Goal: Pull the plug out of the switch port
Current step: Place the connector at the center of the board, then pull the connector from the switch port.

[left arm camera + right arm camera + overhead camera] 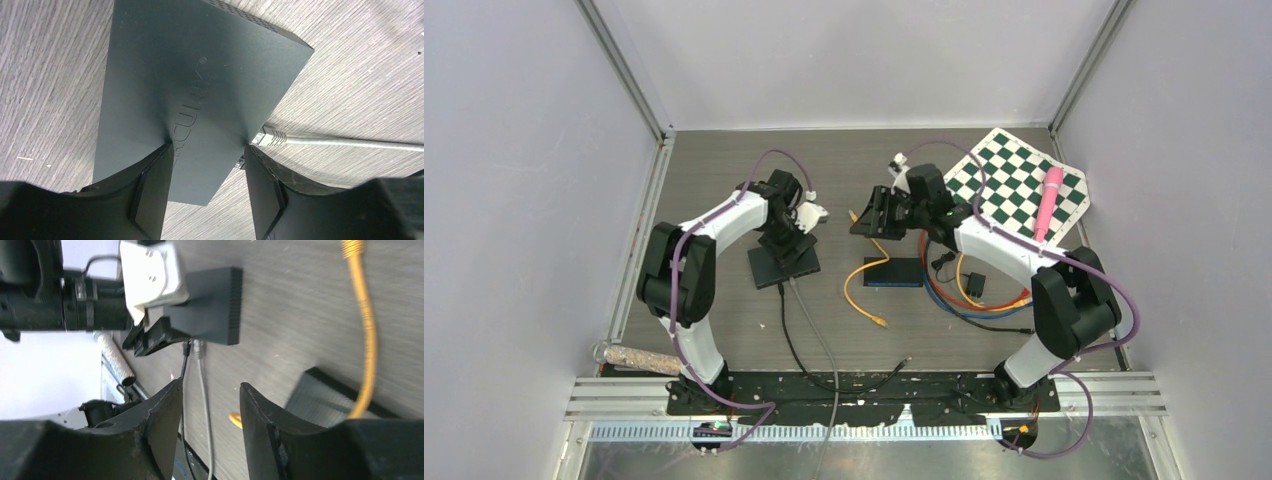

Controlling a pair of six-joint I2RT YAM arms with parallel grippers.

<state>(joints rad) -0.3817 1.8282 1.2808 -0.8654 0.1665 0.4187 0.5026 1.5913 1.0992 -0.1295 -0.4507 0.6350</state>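
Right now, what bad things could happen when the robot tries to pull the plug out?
1. The left gripper only presses down on the black switch, so a hard tug might slide or tip it.
2. The right gripper is open and still away from the grey plug. A black cable is plugged in right beside it, so it could grab the wrong one.
3. The orange cable lies near the right arm and might snag.

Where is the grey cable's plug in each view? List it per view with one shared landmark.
Top external: below centre-left, at the near edge of the switch, grey plug barely resolvable.
Left wrist: right of centre, plug at the switch's right side.
Right wrist: centre-left, plug under the switch.
Shared landmark: the switch.
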